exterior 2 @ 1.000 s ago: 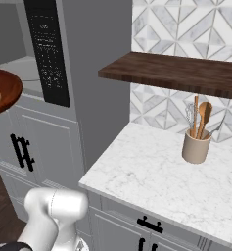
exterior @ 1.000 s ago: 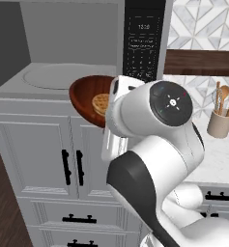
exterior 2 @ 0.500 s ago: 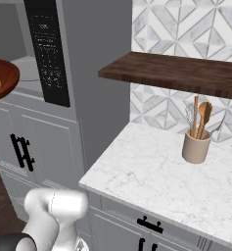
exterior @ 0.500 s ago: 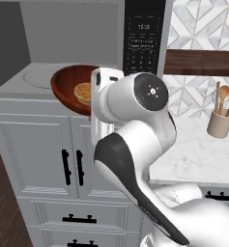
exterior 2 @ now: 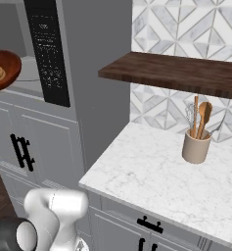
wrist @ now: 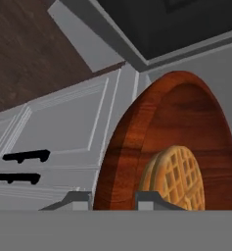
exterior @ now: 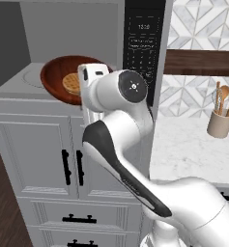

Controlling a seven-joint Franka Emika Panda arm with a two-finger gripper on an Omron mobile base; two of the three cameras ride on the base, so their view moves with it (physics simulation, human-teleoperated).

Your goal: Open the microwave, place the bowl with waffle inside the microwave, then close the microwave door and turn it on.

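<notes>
wooden bowl point(wrist: 132, 147) rim pinched by hand point(wrist: 112, 200); waffle point(wrist: 178, 176) grid visible.

Reddish-brown glossy bowl point(exterior: 58, 77); golden-tan grid-patterned waffle point(wrist: 178, 176); grey microwave point(exterior: 82, 29), black panel point(exterior 2: 48, 54); grey cabinet doors point(exterior: 36, 159); grey-white geometric backsplash point(exterior 2: 186, 29).

Grey cabinets point(exterior: 38, 154), marble counter point(exterior 2: 156, 176), wood shelf point(exterior 2: 176, 73).
</notes>
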